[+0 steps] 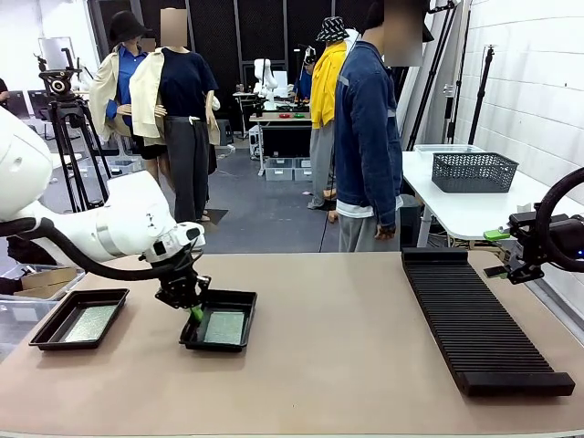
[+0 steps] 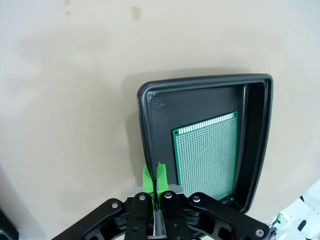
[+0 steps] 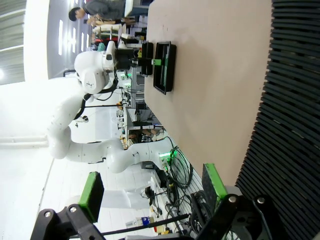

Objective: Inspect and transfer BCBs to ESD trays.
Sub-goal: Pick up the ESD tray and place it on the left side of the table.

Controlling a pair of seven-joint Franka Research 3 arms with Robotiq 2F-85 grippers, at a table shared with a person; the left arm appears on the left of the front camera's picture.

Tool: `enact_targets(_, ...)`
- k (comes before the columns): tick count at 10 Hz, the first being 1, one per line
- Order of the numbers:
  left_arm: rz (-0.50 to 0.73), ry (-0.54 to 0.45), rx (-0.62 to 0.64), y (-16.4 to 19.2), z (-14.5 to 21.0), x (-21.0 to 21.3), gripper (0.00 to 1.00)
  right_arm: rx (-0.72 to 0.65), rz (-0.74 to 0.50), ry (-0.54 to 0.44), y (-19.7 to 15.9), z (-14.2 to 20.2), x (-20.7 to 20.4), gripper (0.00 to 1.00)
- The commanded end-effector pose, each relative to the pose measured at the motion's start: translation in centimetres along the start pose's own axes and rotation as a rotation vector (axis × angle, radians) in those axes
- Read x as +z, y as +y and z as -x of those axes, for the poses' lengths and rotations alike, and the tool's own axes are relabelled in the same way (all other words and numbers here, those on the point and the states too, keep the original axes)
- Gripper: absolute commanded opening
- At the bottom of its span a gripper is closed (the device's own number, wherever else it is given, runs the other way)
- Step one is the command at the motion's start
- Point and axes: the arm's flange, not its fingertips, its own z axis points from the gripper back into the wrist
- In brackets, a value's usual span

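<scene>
The left gripper (image 1: 194, 312), fingers pressed together on nothing, is hovering at the near-left rim of the ESD tray (image 1: 219, 320), where a PCB (image 1: 224, 328) is lying flat, partly hidden by the tray wall. Left of this tray, a second tray (image 1: 80, 318) is holding another board (image 1: 90, 323). Far to the right, beyond the slotted rack (image 1: 479, 320), the right gripper (image 3: 150, 192) is standing spread wide, its arm cut off by the frame.
</scene>
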Motion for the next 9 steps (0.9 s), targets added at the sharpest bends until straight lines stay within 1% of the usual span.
enact_targets(1,-0.018,0.014,0.003,2.5,0.7,0.5,0.0,-0.01,0.005,-0.003,0.1,0.1,-0.1,1.0)
enact_targets(2,-0.055,-0.002,0.013,3.6,0.9,0.6,0.0,-0.01,0.005,-0.003,0.1,0.1,-0.1,1.0)
enact_targets(3,-0.063,-0.008,0.003,4.7,1.0,0.8,0.0,-0.01,0.005,-0.003,0.1,0.1,-0.1,1.0)
enact_targets(5,-0.052,-0.005,-0.003,6.9,0.5,1.6,0.0,-0.01,0.005,-0.003,0.1,0.1,-0.1,1.0)
enact_targets(9,-0.057,0.015,0.004,9.9,-0.2,2.4,0.0,-0.01,0.005,-0.003,0.1,0.1,-0.1,1.0)
